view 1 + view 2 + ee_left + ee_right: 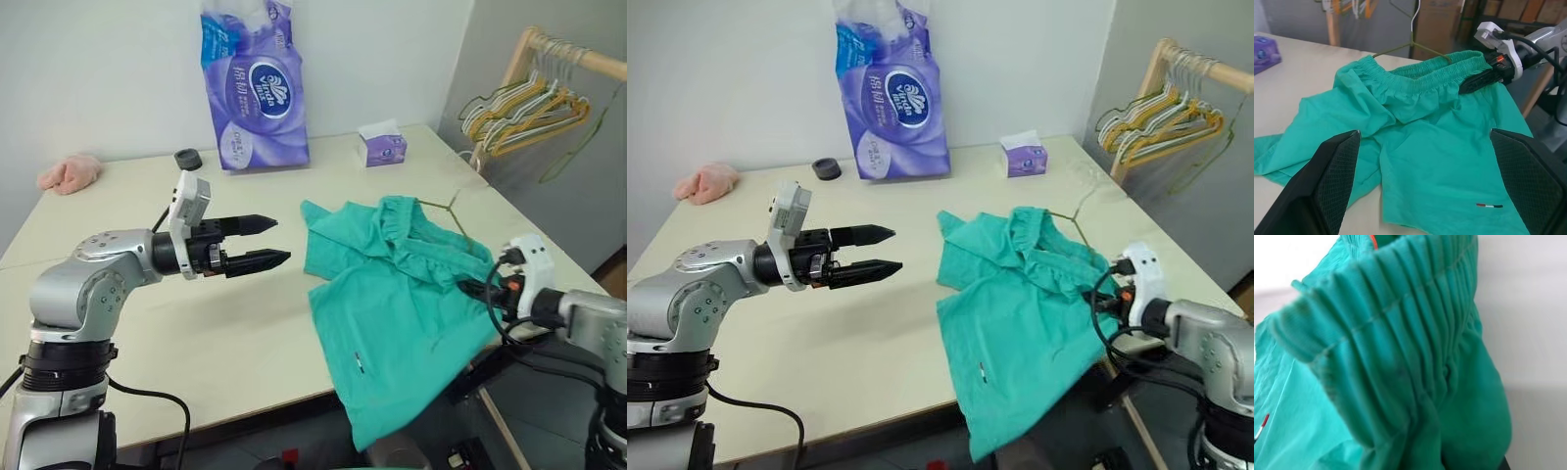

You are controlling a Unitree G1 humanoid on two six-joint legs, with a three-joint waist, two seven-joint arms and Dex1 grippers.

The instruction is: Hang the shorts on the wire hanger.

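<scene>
Left eye view shows the teal-green cloth shorts with a gathered elastic waistband (392, 313) lying rumpled on the right part of the pale beige table (147, 323), one leg drooping over the near edge. The right gripper (478, 285), at the table's right edge, is clenched on the waistband; in the right wrist view the pleated elastic bunches up close in front of the camera. The thin olive-bronze wire hanger (443, 208) has an arm over the far rim of the waistband, into its opening, its twisted neck poking out toward the far right of the table. The left gripper (266, 243) hovers above the table left of the shorts, its two black fingers spread apart, pointing right at the cloth and holding nothing. At the far edge stand a purple pack of toilet rolls (253, 88) and a small purple tissue box (383, 145), with a black round cap (188, 159) and a pink cloth (69, 172) to the far left. Yellow and green hangers (524, 113) hang bunched on a wooden rail at far right.
</scene>
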